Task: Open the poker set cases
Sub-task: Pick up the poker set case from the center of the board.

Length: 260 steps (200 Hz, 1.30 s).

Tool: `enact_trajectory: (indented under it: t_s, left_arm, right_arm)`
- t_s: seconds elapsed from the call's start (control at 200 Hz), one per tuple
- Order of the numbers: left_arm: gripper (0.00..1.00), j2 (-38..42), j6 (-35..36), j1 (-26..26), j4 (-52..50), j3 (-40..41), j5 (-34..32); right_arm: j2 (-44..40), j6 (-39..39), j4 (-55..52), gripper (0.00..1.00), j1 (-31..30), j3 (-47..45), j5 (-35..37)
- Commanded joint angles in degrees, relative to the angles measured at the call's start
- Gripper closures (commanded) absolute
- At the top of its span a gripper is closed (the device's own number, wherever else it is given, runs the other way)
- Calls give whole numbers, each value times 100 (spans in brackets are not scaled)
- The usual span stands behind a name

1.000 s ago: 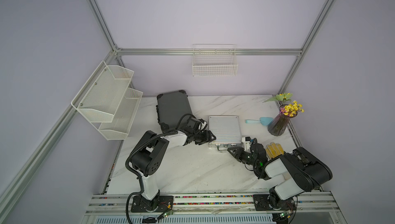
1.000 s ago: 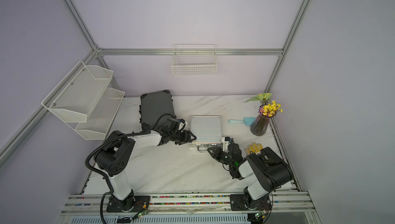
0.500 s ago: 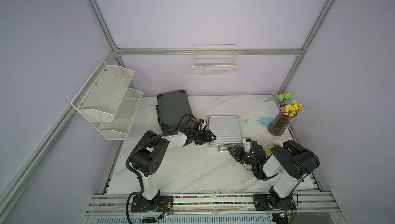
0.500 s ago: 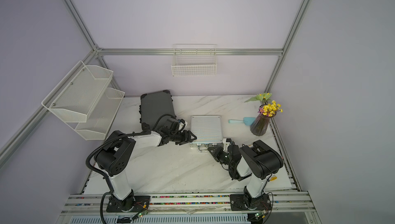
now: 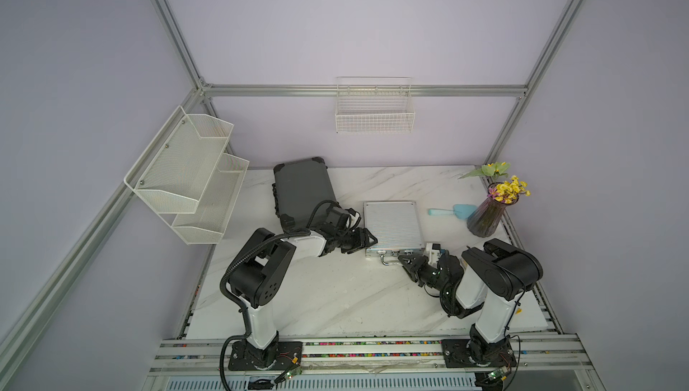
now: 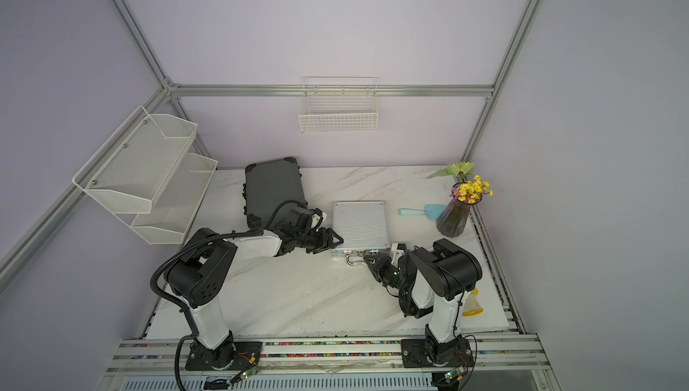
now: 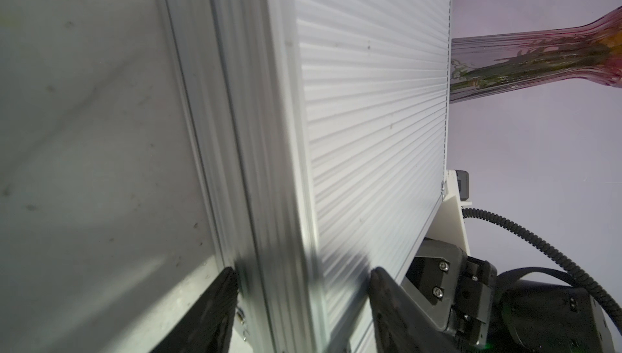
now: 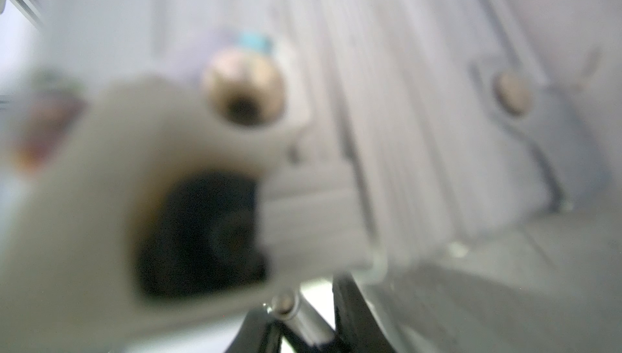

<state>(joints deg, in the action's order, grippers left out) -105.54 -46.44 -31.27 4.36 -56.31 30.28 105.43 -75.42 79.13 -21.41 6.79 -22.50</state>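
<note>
Silver case [image 5: 393, 225] lies flat and shut around the middle of the marble table [image 5: 335, 296], with its handle [image 5: 387, 261] on the edge facing the robot. Grey case [image 5: 302, 188] is back by the wall on the left, also flat and shut, near the silver one but not touching it.

Left gripper [image 5: 367, 240] is clamped on the silver case's front left corner. In the wrist view one of the fingers [image 7: 387, 297] rests on the ribbed lid and the other is low against the side wall, down by the table.

Right gripper [image 5: 404, 259] is low at the front edge, right at the handle. Its wrist cam is super blurry: the chrome bar shows between the two dark fingers, but I can't tell if they're actually pinching it or just around it.

Off to the right stand a vase [image 5: 484, 217] with yellow flowers and a blue scoop [image 5: 453, 211], both clear of the cases
</note>
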Motion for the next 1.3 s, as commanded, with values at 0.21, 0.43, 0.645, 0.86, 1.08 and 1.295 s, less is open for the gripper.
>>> enact_trajectory:
  t_s: [0.21,0.43,0.645,0.86,1.08,1.295]
  left_arm:
    - [38,137,-24,-64,-11,243,48]
    - [37,419,175,-64,-315,98,-55]
    - [36,1002,958,-84,-1197,-315,-406]
    - [32,1885,2286,-277,-1904,-813,-1025]
    - [27,2722,4326,-1118,-1949,-857,-1919]
    - [27,2949,5613,-1768,-1932,-593,-1921]
  right_arm:
    - [-88,-513,424,84,-39,-25,111]
    - [-462,-858,-37,100,-39,-143,53]
    - [-2321,-1120,-2096,100,-35,-81,91]
    - [-5193,-797,-6800,100,-24,885,468]
    - [-5068,-1718,-6074,100,8,422,-45]
    - [-4848,-1757,-5883,100,6,603,-76]
